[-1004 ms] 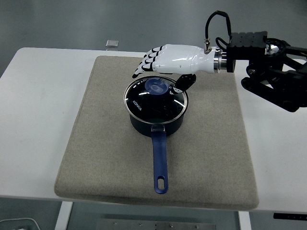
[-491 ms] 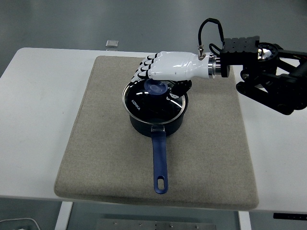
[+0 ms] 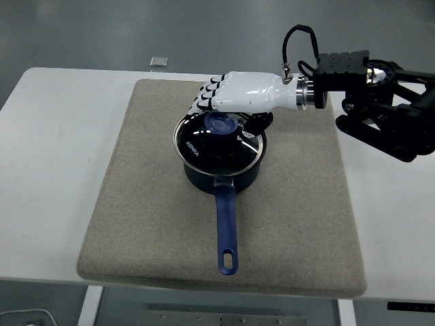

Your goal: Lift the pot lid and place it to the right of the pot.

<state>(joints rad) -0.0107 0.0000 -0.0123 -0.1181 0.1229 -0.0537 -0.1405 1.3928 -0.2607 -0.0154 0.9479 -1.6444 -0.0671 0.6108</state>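
A dark blue pot stands in the middle of the mat, its long blue handle pointing toward the near edge. On it lies a glass lid with a round blue knob. My right hand, white with black joints, hovers low over the far side of the lid, just above and behind the knob. Its fingers bend down at the knob's far left and the thumb sits at the knob's right. They are not closed on the knob. The left arm is out of view.
A grey felt mat covers most of the white table. A small grey square object lies at the table's far edge. The black right arm reaches in from the right over the bare mat area beside the pot.
The right hand has barely moved and is still over the knob, with fingers bending downward. In the last half second it barely shifted. The lid has not moved.
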